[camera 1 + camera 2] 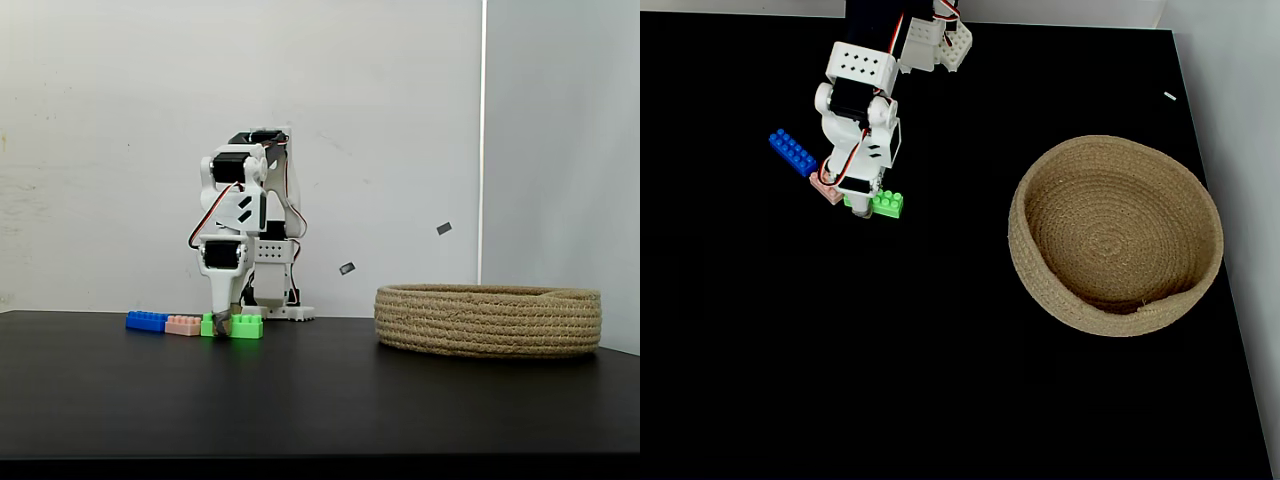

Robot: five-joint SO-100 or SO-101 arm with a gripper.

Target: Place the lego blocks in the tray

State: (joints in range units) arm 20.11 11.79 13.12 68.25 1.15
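The three lego blocks lie in a row on the black table. The blue one [146,320] [792,152] is at the left end, the pale pink one [183,325] [826,188] is in the middle, and the bright green one [247,327] [888,204] is on the right. My gripper [222,325] [862,205] points straight down onto the middle of the green block, which rests on the table. One finger stands in front of the block and hides its centre, so the jaw gap is hidden. The tan rope tray [488,320] [1040,290] sits empty far to the right.
The arm's white base [275,310] [930,45] stands behind the blocks, near the table's back edge. A white wall rises behind the table. The black tabletop [940,350] lies bare between the blocks and the tray and along the front.
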